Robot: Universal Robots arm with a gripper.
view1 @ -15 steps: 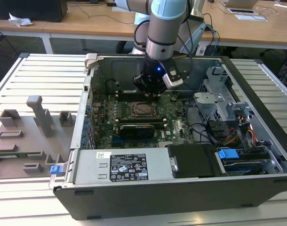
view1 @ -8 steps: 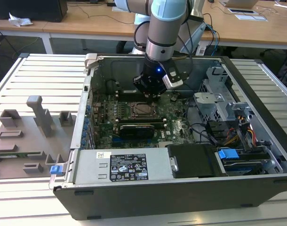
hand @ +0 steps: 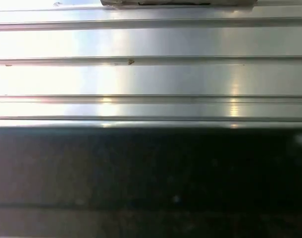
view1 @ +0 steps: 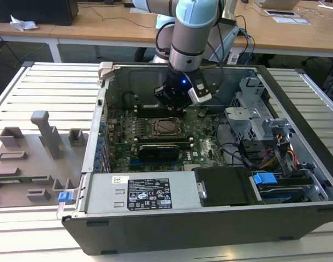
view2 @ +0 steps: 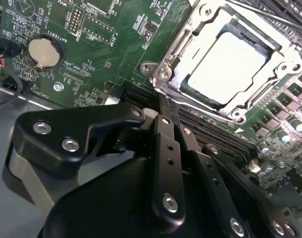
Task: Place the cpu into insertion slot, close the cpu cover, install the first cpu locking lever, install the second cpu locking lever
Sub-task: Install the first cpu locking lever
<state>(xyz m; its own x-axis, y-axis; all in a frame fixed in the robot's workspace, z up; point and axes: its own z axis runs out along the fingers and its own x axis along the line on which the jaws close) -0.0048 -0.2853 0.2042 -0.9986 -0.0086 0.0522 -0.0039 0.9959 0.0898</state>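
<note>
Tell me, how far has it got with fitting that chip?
The cpu already sits in its socket, and the cpu cover looks closed around it. The gripper hovers beside the socket, holding nothing that I can see. Whether either locking lever is latched, I cannot tell.

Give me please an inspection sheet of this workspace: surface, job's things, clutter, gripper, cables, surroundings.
Surface: slatted metal table carrying an open computer case.
Job's things: cpu lies in its socket; cpu cover lies down around it.
Clutter: grey fixture blocks on the exterior view's left.
Gripper: gripper above the motherboard, beside the socket, holding nothing; shut.
Cables: coloured wire bundle on the exterior view's right.
Surroundings: wooden desks behind.
</note>
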